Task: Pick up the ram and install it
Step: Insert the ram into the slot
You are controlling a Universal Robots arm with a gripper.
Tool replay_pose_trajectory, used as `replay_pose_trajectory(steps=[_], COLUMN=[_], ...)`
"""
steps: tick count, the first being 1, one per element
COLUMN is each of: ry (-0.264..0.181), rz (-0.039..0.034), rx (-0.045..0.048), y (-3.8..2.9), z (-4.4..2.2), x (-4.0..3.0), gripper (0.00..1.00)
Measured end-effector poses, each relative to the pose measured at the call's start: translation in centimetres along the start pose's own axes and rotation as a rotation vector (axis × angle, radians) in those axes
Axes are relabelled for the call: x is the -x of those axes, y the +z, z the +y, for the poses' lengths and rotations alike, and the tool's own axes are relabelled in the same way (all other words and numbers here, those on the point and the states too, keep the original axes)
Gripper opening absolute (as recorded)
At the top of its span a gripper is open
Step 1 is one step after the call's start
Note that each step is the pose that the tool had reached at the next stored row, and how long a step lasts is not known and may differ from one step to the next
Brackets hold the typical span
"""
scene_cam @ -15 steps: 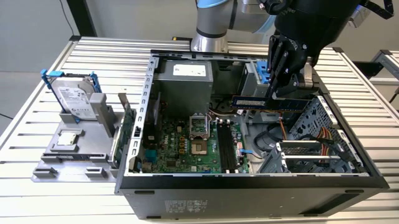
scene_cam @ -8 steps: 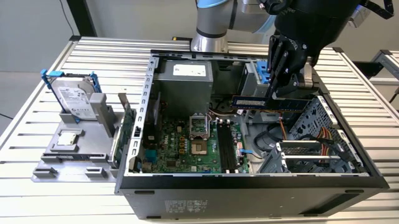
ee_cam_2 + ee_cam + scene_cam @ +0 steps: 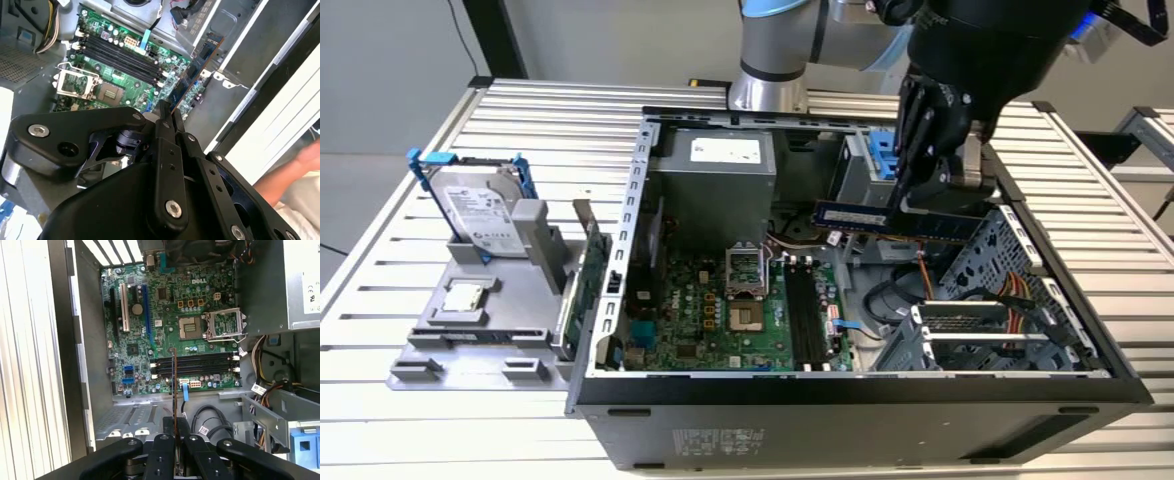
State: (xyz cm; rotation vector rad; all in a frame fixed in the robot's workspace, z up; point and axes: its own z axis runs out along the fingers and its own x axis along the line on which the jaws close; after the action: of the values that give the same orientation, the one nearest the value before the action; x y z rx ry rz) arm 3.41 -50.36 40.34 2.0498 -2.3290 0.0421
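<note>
Upper right of the exterior view, above the open case [image 3: 854,400], the ram [image 3: 861,215] is gripped by the hand [image 3: 941,200], lifted but not yet seated in the memory slots [image 3: 803,320].

Ram [image 3: 861,215] in claw [image 3: 931,206] above case [image 3: 854,420]; slots [image 3: 807,325] below, seemingly apart.

You have even, diffuse overhead light in the exterior view: the slatted table [image 3: 454,330] reads bright with a soft sheen, and shadows are faint. The motherboard [image 3: 734,310] sits in mild shade from the case walls [image 3: 620,250]. In both wrist views the table slats burn out to near white. The black gripper [image 3: 175,429] reads as flat dark mass around a thin warm glint along the ram [image 3: 174,385] it pinches.
</note>
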Motion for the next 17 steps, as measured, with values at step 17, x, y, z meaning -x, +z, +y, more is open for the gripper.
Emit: replay_pose_trajectory(steps=[17], ry=[0.129], rz=[-0.0007], rx=[0.0061], y=[0.00], z=[0.00], x=[0.00], gripper=[0.00])
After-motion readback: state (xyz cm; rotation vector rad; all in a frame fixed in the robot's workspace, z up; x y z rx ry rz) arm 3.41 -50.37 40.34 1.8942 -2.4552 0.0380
